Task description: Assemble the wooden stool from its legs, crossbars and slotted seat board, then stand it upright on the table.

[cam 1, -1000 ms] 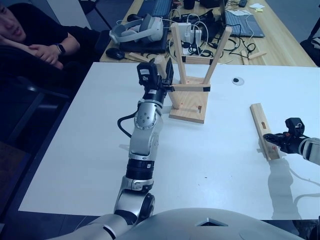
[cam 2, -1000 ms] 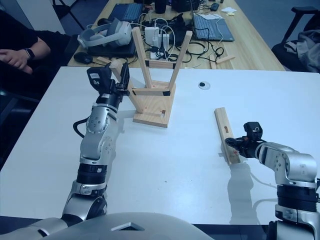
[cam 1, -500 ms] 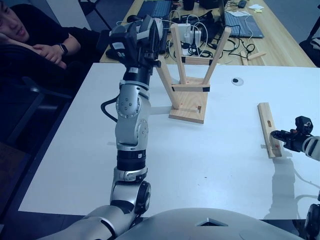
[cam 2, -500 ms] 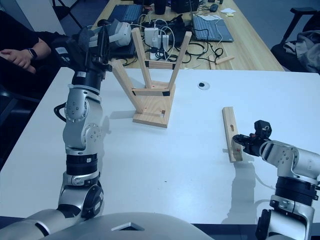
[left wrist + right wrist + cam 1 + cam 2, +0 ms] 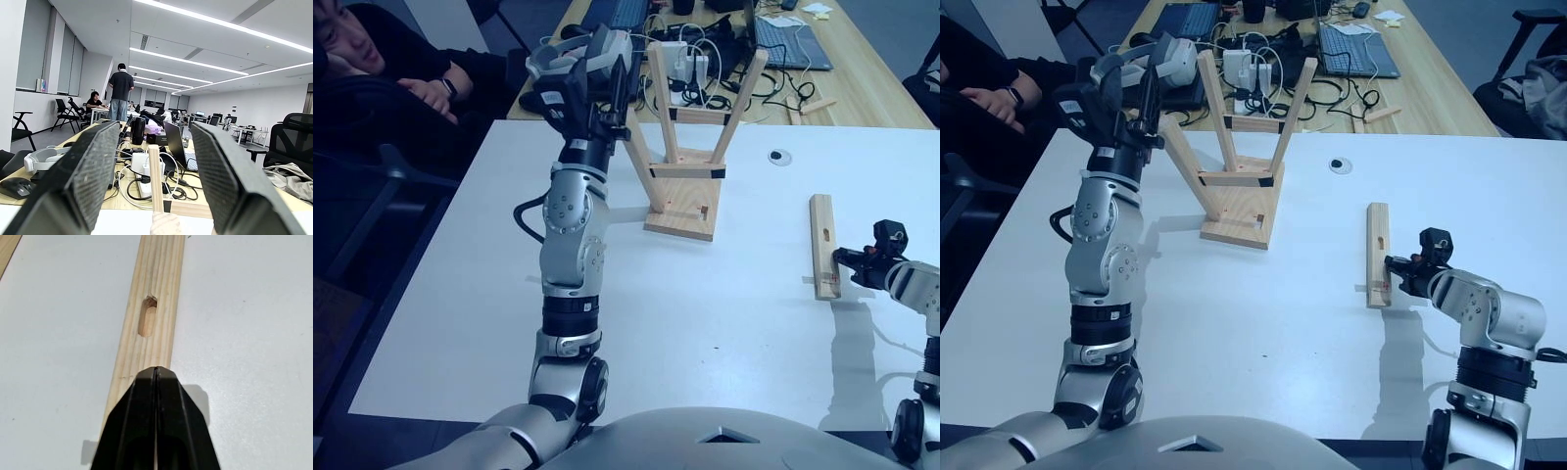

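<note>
your left gripper (image 5: 154, 142) rose to the top of the near leg (image 5: 641, 166), jaws spread around its tip. your right gripper (image 5: 155, 374), jaws clenched on nothing, nudged the loose leg (image 5: 822, 245) straighter, well right of the seat board, so it stayed unfitted. you had one seat board, four legs, three standing, and two crossbars (image 5: 685, 172).

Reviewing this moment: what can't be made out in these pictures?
Right wrist view: the shut right gripper covers the near end of the loose wooden piece; contact unclear.
Left wrist view: the bottom edge cuts off the leaning leg between the open left gripper fingers; touch unclear.
Eye views: that leg's joint into the seat board is too small to judge.
</note>
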### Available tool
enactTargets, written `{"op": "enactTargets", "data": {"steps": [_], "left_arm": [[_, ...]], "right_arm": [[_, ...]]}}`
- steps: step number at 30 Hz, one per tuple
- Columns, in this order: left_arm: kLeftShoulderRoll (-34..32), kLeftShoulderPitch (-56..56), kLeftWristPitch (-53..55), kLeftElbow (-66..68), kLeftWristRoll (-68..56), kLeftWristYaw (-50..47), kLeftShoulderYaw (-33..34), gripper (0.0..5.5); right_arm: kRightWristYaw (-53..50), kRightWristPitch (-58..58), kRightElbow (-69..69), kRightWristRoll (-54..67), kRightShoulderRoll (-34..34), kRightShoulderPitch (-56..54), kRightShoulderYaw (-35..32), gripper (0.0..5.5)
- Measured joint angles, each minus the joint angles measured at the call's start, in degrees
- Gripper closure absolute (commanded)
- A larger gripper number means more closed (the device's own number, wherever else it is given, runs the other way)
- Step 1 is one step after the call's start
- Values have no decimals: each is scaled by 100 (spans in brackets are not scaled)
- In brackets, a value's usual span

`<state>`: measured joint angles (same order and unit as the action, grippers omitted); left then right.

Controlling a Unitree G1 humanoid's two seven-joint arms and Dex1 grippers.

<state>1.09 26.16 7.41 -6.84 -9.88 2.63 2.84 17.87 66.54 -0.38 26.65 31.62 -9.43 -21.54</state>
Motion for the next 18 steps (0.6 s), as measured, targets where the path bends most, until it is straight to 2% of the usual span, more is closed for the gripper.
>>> {"op": "enactTargets", "data": {"steps": [4,9,13,18], "left_arm": [[16,0,-1,1,0,-9,-5,284],[74,2,-4,23,2,-14,-11,284],[118,5,-9,79,3,-15,-11,284],[144,4,-10,82,11,-29,-11,284]], "right_arm": [[54,-242,-51,7,-98,-71,8,547],[-105,-142,143,-153,-98,-451,164,476],[11,209,328,-263,165,-504,473,408],[400,395,380,-341,591,-622,964,408]]}}
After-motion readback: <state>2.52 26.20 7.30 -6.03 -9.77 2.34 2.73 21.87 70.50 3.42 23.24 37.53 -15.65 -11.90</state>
